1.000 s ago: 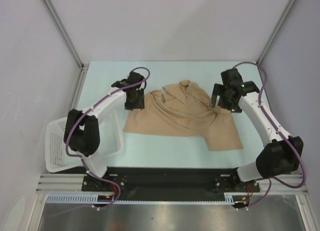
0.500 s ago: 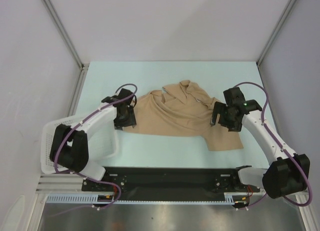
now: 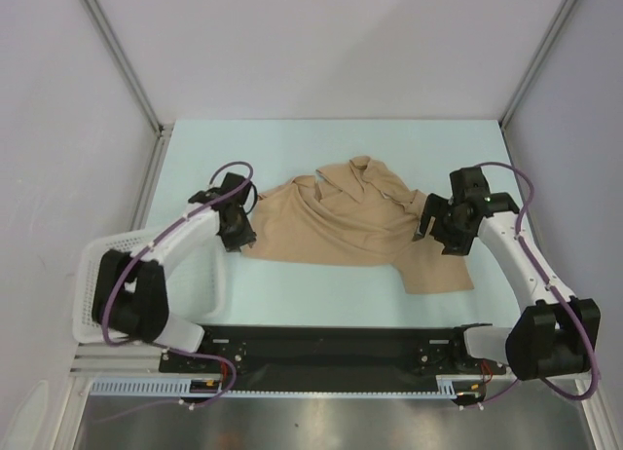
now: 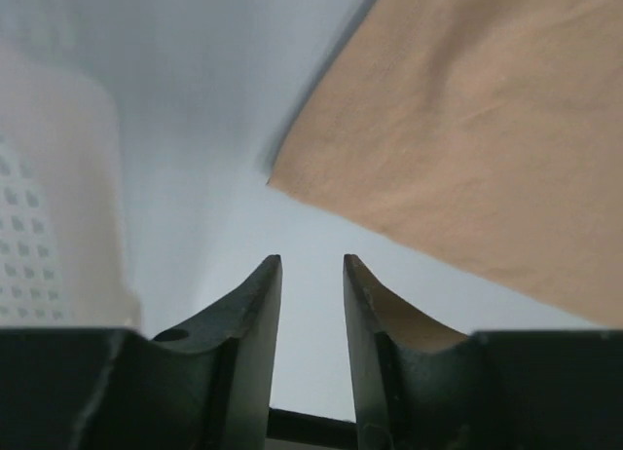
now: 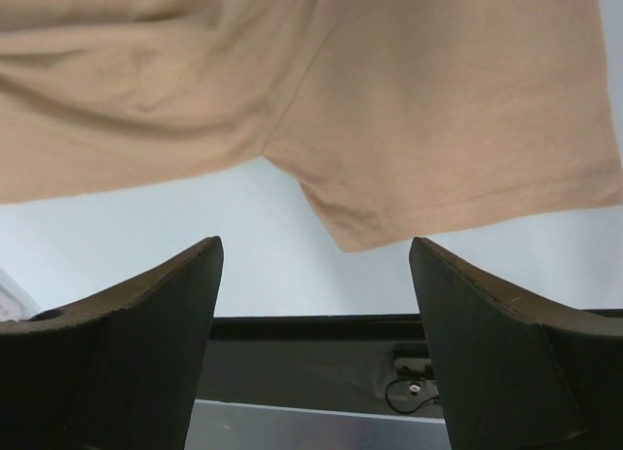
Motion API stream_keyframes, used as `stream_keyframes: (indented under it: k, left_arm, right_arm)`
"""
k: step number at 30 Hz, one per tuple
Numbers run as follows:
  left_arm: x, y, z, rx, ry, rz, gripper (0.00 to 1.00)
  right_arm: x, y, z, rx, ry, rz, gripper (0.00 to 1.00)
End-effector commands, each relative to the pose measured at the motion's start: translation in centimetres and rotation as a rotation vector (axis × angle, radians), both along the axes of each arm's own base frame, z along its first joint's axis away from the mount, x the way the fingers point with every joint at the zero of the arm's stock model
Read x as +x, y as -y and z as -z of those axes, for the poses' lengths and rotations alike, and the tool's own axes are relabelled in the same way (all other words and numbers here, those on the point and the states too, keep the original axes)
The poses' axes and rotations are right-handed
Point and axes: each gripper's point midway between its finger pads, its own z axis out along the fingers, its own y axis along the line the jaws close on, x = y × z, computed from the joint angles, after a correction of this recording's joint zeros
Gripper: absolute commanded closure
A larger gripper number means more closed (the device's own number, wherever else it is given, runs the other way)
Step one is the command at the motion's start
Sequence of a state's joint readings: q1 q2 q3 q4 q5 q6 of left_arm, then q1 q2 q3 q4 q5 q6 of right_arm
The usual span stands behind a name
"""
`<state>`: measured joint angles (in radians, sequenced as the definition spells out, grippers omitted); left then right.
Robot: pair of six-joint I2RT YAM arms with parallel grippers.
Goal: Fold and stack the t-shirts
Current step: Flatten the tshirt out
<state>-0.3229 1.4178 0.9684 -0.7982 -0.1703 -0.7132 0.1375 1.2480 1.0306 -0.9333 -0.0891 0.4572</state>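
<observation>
Your left gripper (image 4: 311, 265), narrowly parted and empty, sits between the white plastic lattice basket (image 3: 92, 284) and the tan cloth t-shirt (image 3: 350, 226); your right gripper (image 5: 316, 243) gapes empty.

t-shirt (image 3: 350, 231): centre of table (image 3: 292, 143) (sleeve toward near right) | basket (image 3: 92, 284): near-left corner, seemingly apart from it

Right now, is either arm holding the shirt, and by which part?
Neither holds anything: the left tool and right tool stand open and empty, close to the t-shirt.

Pale blue-green table (image 3: 321, 143) being covered at its middle by a rumpled tan t-shirt (image 3: 336, 231), white lattice basket (image 3: 92, 275) being borne at its near left corner
</observation>
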Motion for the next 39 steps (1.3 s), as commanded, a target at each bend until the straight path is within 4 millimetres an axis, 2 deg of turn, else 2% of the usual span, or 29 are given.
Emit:
stream_keyframes:
  k: [1,2,5,6,9,15,20,22,25,30,35,39]
  left_arm:
    - [3.8,1.9,-1.1,-0.041,0.052,-0.008,0.66]
    - [4.0,1.6,-0.9,-0.016,0.045,-0.03,0.66]
    - [4.0,1.3,-0.4,0.034,0.031,-0.132,0.58]
    - [3.9,1.5,0.0,0.037,0.026,-0.176,0.58]
    - [2.6,0.4,1.8,0.086,-0.023,-0.264,0.58]
    - [2.4,-1.7,3.0,0.202,-0.081,-0.342,0.54]
    - [3.0,-2.2,3.6,0.185,-0.068,-0.34,0.54]
    - [3.0,-2.0,4.1,0.173,-0.08,-0.334,0.53]
    - [2.3,-1.9,5.4,0.174,-0.123,-0.33,0.53]
    - [1.5,-2.2,5.6,0.176,-0.125,-0.343,0.52]
    - [1.0,-2.0,7.0,0.168,-0.166,-0.352,0.49]
    - [0.1,-2.3,8.1,0.189,-0.198,-0.327,0.51]
  right_arm:
    - [1.0,-0.4,-1.4,0.063,0.028,0.004,0.17]
    - [0.9,-0.2,-1.5,0.057,0.029,0.008,0.17]
    - [0.7,0.3,-1.5,0.054,0.021,0.024,0.17]
    - [0.7,0.4,-1.6,0.055,0.023,0.025,0.17]
    - [0.4,0.5,-1.4,0.062,0.02,0.04,0.17]
    - [-0.6,0.9,-1.3,0.093,0.008,0.075,0.17]
    - [-1.6,0.8,-1.6,0.138,0.019,0.086,0.17]
    - [-1.5,1.6,-1.6,0.139,0.028,0.118,0.17]
    - [-1.6,1.6,-1.7,0.147,0.026,0.123,0.17]
    - [-1.2,1.8,-2.2,0.144,0.043,0.131,0.17]
    - [-1.0,1.7,-2.3,0.156,0.032,0.147,0.17]
    - [-0.9,2.6,-2.1,0.155,0.01,0.208,0.16]
